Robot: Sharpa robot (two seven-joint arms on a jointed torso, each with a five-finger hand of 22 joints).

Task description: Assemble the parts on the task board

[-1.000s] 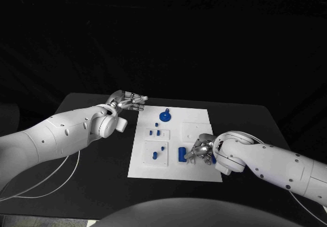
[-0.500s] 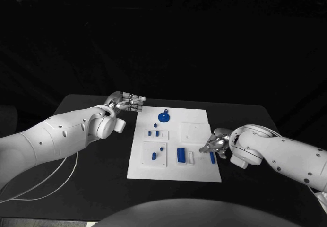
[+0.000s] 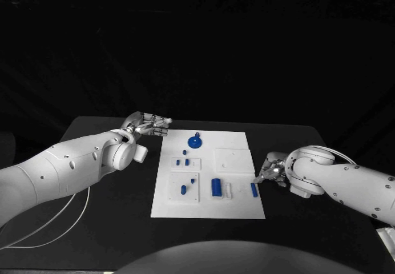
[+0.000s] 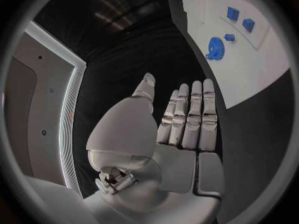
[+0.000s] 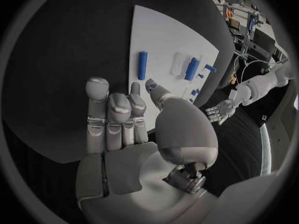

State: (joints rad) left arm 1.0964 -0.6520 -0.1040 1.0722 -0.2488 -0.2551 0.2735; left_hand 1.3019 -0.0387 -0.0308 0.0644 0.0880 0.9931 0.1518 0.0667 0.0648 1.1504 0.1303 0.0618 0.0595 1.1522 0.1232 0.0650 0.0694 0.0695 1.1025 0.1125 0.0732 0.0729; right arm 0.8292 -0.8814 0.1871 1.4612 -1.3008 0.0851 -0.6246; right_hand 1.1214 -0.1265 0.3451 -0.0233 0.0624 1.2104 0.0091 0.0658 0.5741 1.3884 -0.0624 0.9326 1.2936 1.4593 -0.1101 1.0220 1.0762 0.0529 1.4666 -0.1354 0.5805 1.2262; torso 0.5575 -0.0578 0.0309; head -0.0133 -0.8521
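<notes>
1. The task board (image 3: 234, 205) lies flat in the middle of the black table (image 3: 313, 142), between the two arms.

2. The right hand (image 3: 271, 170) hangs at the board's right edge, above the table just off the plate. In the right wrist view its fingers (image 5: 109, 119) are bent, some more than others, the thumb set a little apart, with nothing between them: the hand is partly curled and holds nothing.

3. Nearest this hand is a slim blue bar (image 3: 253, 189), lying flat near the board's right edge, just beside the hand and apart from it. The same bar (image 5: 142, 64) appears in the right wrist view beyond the fingertips, with bare board and table between.

4. A thicker blue cylinder (image 3: 216, 187) lies further in on the board, next to a small white piece (image 3: 229, 190). It is farther from the right hand than the slim bar.

5. The left hand (image 3: 151, 124) hovers over the table at the board's far left corner, off the plate. The left wrist view shows its fingers (image 4: 193, 114) straight and pressed side by side, thumb set apart, holding nothing.

6. The round blue gear-like part (image 3: 195, 141) sits on the far end of the board, the part closest to the left hand yet clear of it; in the left wrist view it (image 4: 215, 49) lies well beyond the fingertips.

7. Two small blue blocks (image 3: 181, 162) sit in a white holder on the board's left side, and small blue pegs (image 3: 186, 187) rest on a raised white square nearer the robot.
</notes>
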